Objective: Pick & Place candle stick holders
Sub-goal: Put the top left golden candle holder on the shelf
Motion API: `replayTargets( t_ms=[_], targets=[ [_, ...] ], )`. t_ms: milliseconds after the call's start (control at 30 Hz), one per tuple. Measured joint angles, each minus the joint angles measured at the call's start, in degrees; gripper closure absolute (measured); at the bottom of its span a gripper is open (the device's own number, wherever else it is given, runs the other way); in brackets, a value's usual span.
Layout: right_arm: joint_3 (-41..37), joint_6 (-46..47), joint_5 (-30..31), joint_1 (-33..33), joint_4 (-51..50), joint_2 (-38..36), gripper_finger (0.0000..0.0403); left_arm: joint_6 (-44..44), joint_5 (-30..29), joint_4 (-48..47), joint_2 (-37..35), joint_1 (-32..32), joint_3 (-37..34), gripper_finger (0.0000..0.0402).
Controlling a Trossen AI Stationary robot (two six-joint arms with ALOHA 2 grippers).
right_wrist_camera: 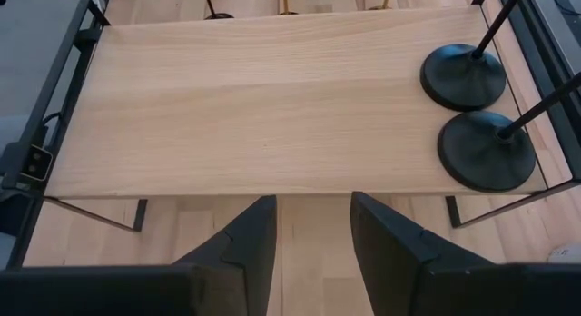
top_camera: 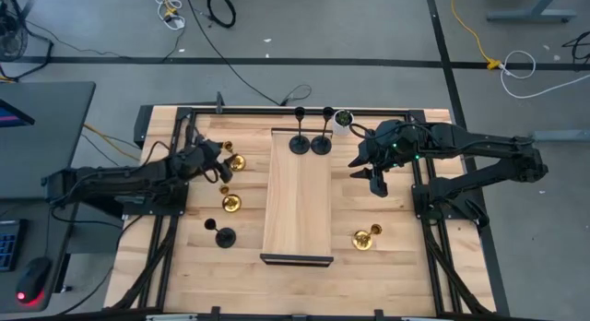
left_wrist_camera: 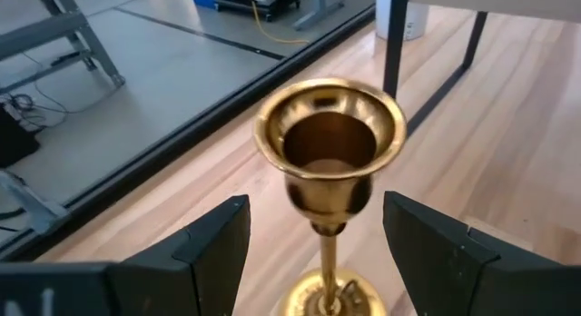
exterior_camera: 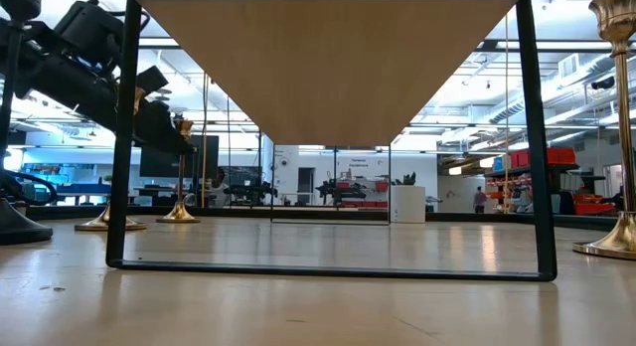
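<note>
Brass-gold holder [left_wrist_camera: 329,162] upright between the fingers [left_wrist_camera: 204,252] of the left pincer [top_camera: 224,164], spread apart on either side of the stem, apparently not touching it. Left arm stretched from the left edge of the surface [top_camera: 406,256] toward the middle, lying low and nearly level, pincer at that holder [top_camera: 237,161] near the far left part. Right arm reaching in from the right edge, elbow bent, wrist angled down, right pincer [top_camera: 376,180] hanging beside the right long edge of the raised wooden shelf [top_camera: 300,201], fingers [right_wrist_camera: 245,239] partly apart with nothing between them. Two black holders [top_camera: 300,141] [top_camera: 322,141] standing side by side on the far end of the shelf, bases [right_wrist_camera: 463,77] [right_wrist_camera: 486,150] close together. Second brass holder [top_camera: 230,203] and a third black holder [top_camera: 225,236] on the left side of the surface, well apart from the shelf. Another brass holder [top_camera: 366,238] on the near right side, possibly lying tipped over, hard to tell from above. Small white pot [top_camera: 343,120] at the far edge, just beside the shelf's far right corner.
</note>
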Motion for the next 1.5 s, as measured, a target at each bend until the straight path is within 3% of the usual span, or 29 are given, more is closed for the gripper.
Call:
replayTargets(
  t_ms=[167,300,833,1267,1500],
  targets=[
    [0.0,0.0,0.0,0.0,0.0,0.0,0.0261,0.1,1.5,2.5,2.9,0.6,0.0,0.0154],
    [0.0,0.0,0.0,0.0,0.0,0.0,0.0261,0.2,1.4,2.8,4.4,0.6,0.0,0.018],
    [0.0,0.0,0.0,0.0,0.0,0.0,0.0261,0.2,2.0,3.0,4.8,0.6,0.0,0.0382],
    [0.0,0.6,0.0,0.0,0.0,0.0,0.0261,-0.8,1.4,4.5,4.8,0.6,0.2,0.0387],
    [0.0,0.9,0.0,0.0,0.0,0.0,0.0261,0.6,1.3,-1.6,4.8,0.6,6.2,0.0386]
  ],
)
